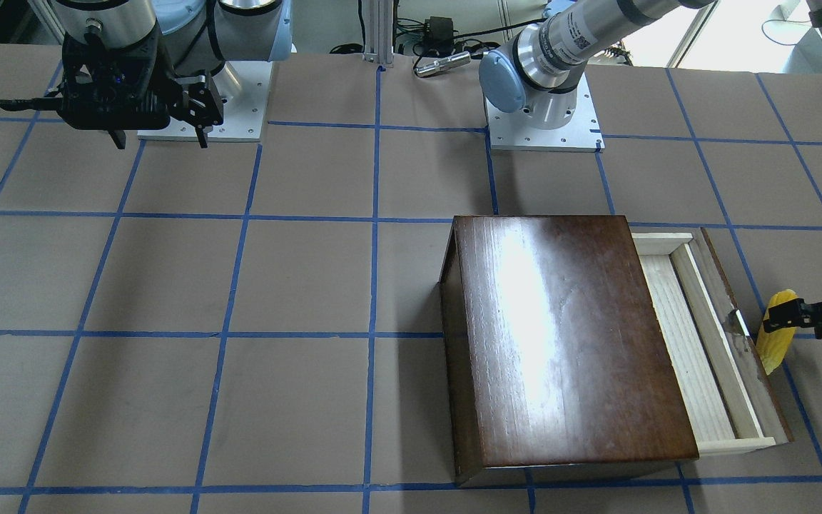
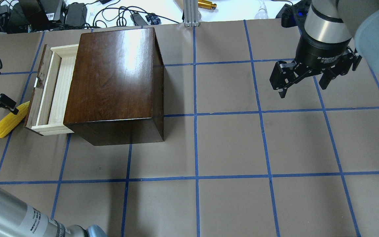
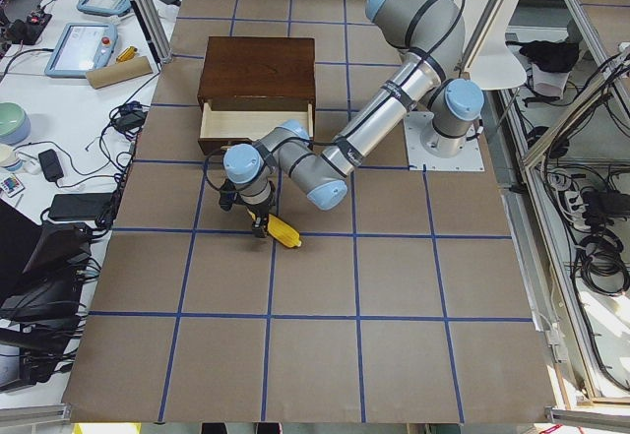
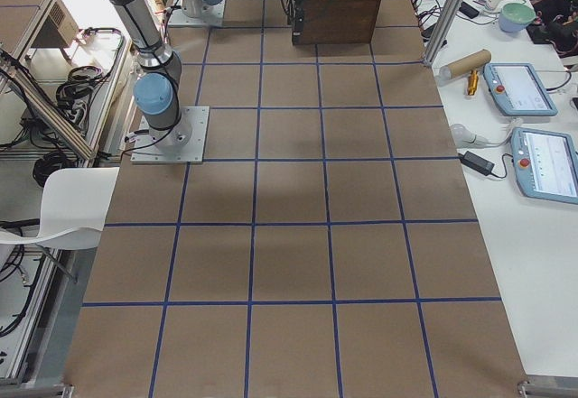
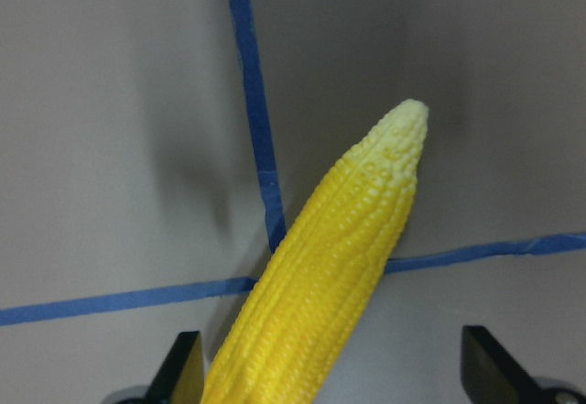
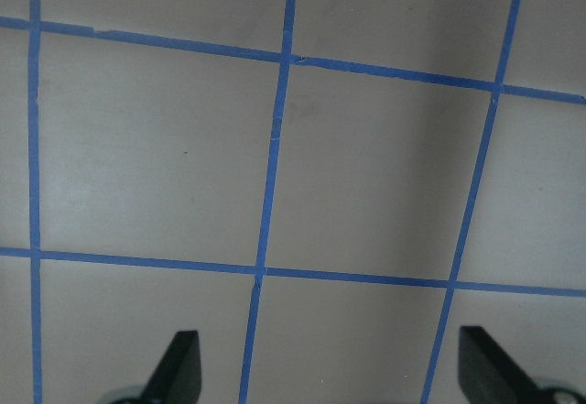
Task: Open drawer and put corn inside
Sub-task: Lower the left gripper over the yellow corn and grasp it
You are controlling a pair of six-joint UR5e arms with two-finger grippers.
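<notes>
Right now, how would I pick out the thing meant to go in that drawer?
Find the dark-brown wooden box with its pale drawer pulled open. Just outside the drawer's front panel lies the corn, a tapered cob. It is the only bright yellow thing on the table.

Left gripper [image 5: 331, 367]: only the fingertips [image 5: 188, 367] show in the wrist view. The body is cut off by the frame edge in the overhead and front-facing views. The near finger seems to touch the corn, but no view settles it.
Corn [image 5: 339, 239]: thick end cut off by the bottom edge of the left wrist view.
Drawer [image 1: 689, 343]: rear part hidden inside the box [image 1: 568, 335].
Exterior right view: drawer and corn out of frame past the top edge.
Exterior left view: jaws too small to read.
</notes>
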